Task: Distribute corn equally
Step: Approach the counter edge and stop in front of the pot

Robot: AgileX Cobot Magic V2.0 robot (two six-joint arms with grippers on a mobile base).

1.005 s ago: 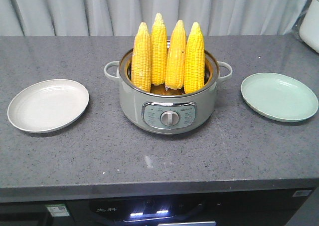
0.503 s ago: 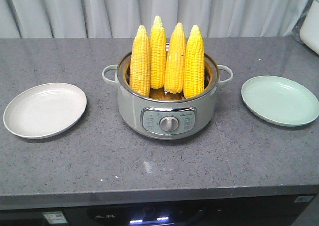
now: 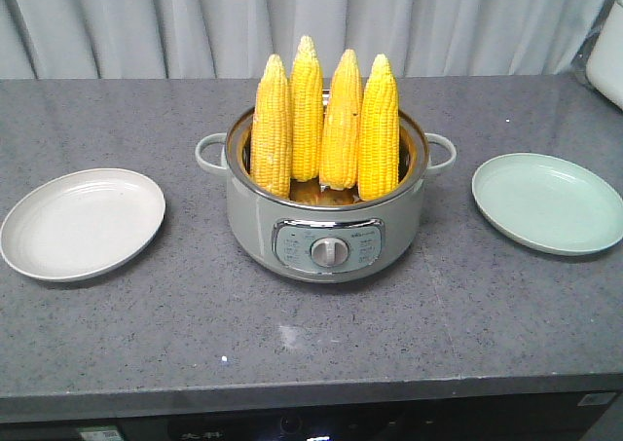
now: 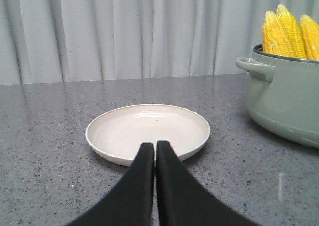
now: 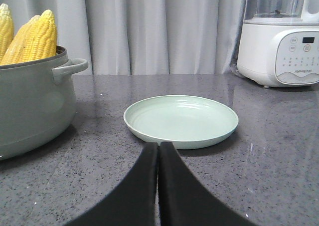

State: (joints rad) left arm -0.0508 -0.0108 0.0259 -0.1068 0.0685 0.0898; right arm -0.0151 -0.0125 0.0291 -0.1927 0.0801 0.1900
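Note:
Several yellow corn cobs stand upright, tips up, in a grey-green electric pot at the counter's middle. An empty white plate lies to the pot's left and an empty pale green plate to its right. In the left wrist view my left gripper is shut with nothing in it, just before the white plate; the corn shows at the right. In the right wrist view my right gripper is shut and empty before the green plate; the corn shows at the left. Neither gripper appears in the front view.
The grey stone counter has its front edge near the bottom of the front view. A white blender base stands at the back right. Grey curtains hang behind the counter. The pot's side handles stick out toward each plate.
The whole scene has slid slightly down and spread outward in the front view, as the camera drew closer. Pot, corn and plates keep their places relative to each other.

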